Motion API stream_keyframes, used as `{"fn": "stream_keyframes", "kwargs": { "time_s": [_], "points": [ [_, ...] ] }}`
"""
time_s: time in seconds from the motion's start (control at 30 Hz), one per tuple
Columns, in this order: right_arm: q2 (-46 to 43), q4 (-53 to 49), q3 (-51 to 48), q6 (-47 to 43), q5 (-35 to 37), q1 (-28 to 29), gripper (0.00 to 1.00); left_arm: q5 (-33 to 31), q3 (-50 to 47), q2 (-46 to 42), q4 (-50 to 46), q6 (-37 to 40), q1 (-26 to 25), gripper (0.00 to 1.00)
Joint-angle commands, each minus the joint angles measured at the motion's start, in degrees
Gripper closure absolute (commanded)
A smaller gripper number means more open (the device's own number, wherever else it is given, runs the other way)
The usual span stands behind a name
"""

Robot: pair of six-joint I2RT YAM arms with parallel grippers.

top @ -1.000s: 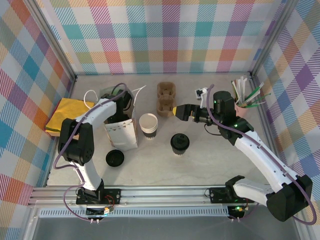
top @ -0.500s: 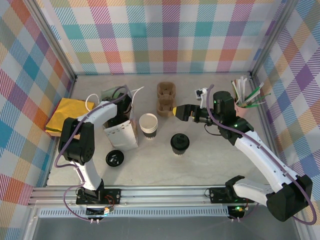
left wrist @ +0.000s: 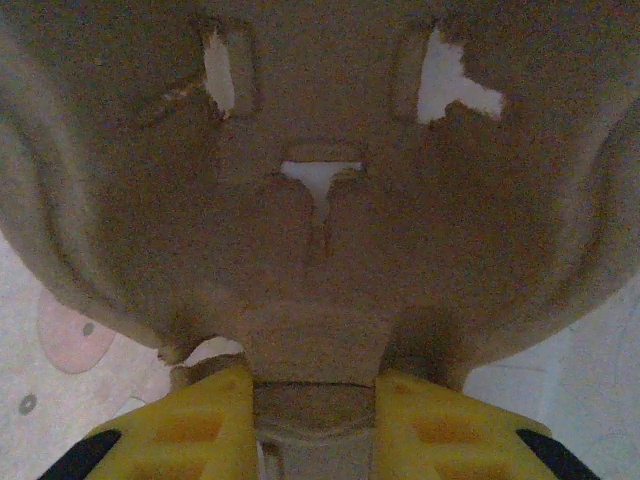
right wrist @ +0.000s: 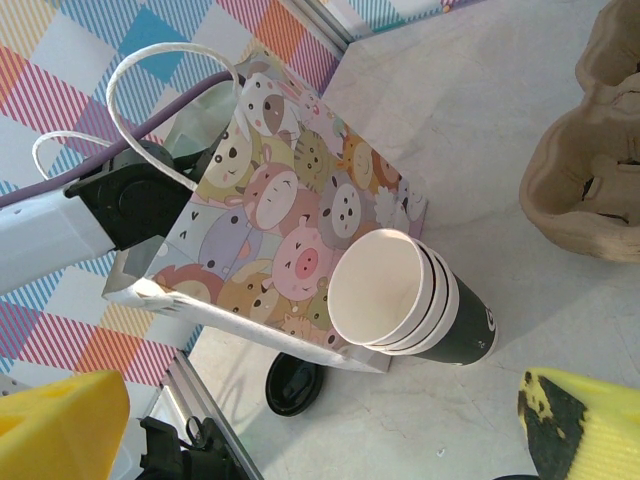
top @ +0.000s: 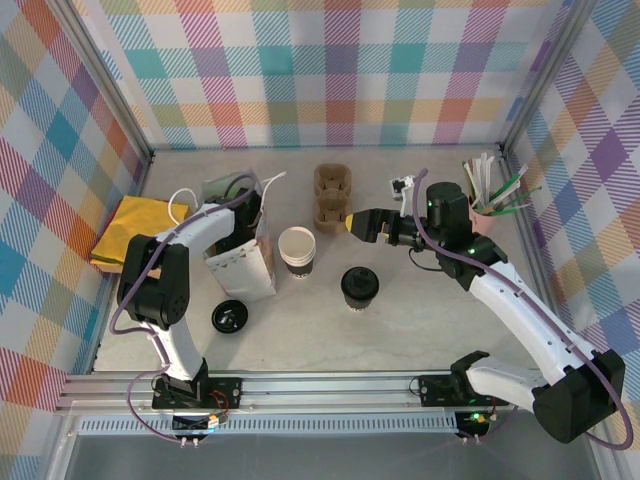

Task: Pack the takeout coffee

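Takeout coffee: lidded and upright on the worktop, front centre, near the open cup stack. It is apart from both arms and not packed yet.
Change: we see the paper bag nudged slightly and its handles shifted versus a second ago. The coffee, stack and loose lid sit as before.
Left gripper: down inside the bag, with its yellow fingers pinching the edge of a pulp carrier.
Right gripper: spread wide and holding nothing. It hovers just beside the spare carriers, unmoved over the second.
Meaning: we judge the carrier is being seated in the bag and the coffee goes in after.
Risk: the bag looks light, so we think it may tip while the left arm works inside.
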Motion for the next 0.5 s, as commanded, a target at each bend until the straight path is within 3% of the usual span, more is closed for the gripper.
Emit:
{"fn": "stream_keyframes", "kwargs": {
  "time_s": [0.0, 0.47],
  "points": [
    [-0.4, -0.4, 0.2, -1.0, 0.5, 0.2, 0.01, -0.8, -2.2, 3.4, 2.0, 0.2, 0.7, 0.72],
    [-0.6, -0.3, 0.1, -1.1, 0.4, 0.3, 0.01, -0.8, -2.2, 4.2, 2.3, 0.3, 0.7, 0.69]
  ]
}}
